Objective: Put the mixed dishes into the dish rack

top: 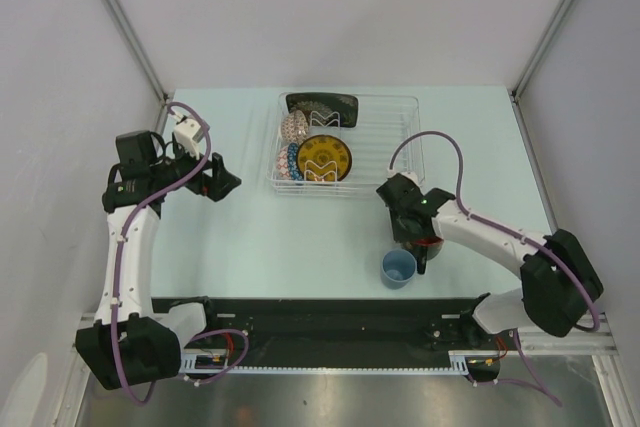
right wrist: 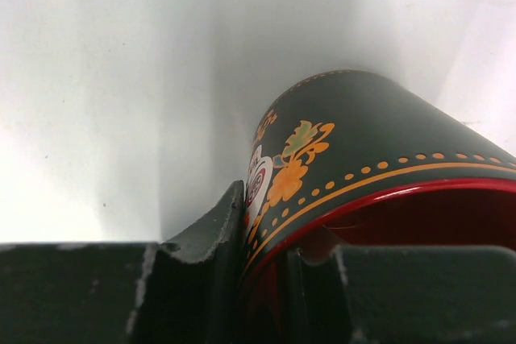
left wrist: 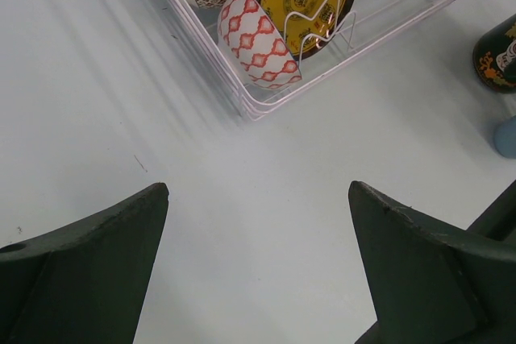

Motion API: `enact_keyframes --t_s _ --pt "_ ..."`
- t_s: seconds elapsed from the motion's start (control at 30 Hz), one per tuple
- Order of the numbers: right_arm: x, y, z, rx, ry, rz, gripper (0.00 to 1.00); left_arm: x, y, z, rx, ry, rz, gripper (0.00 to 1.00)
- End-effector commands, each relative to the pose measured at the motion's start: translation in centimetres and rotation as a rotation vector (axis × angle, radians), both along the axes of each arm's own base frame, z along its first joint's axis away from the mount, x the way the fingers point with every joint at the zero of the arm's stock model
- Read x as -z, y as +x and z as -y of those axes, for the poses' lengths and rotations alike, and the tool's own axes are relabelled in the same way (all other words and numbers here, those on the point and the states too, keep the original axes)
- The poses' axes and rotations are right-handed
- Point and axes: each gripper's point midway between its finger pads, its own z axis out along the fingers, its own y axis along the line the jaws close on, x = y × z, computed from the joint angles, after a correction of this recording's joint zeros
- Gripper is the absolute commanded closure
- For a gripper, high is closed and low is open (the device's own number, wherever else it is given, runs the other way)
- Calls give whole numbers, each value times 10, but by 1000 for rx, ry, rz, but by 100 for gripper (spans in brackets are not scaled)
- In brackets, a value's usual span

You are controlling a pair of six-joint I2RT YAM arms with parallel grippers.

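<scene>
The black mug (right wrist: 363,142) with a red inside and orange flowers stands on the table right of the light-blue cup (top: 398,268). My right gripper (right wrist: 270,239) is shut on the mug's rim, one finger outside the wall and one inside. The mug (top: 428,245) is mostly hidden under that gripper (top: 418,242) from above. The dish rack (top: 415,137) holds the black square plate (top: 322,107), the yellow saucer (top: 324,158), the beige patterned bowl (top: 294,127) and a red-and-white bowl (left wrist: 256,38). My left gripper (left wrist: 258,199) hangs open over bare table, left of the rack.
The rack's right half (top: 385,142) holds only white wire dividers. Grey walls close in the table on the left, back and right. The black rail with both arm bases (top: 330,322) runs along the near edge.
</scene>
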Motion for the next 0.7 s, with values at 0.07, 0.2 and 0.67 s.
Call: enact_keyframes --t_s 0.07,0.2,0.67 --pt "-79 16 9 10 118 208 100 -15 -1 8 24 -37 38 0" --pt "-143 19 7 -9 232 350 100 -42 -1 17 38 -77 53 0" --pt "-458 -41 -78 -502 1307 1106 100 -184 -51 82 302 -469 -37 0"
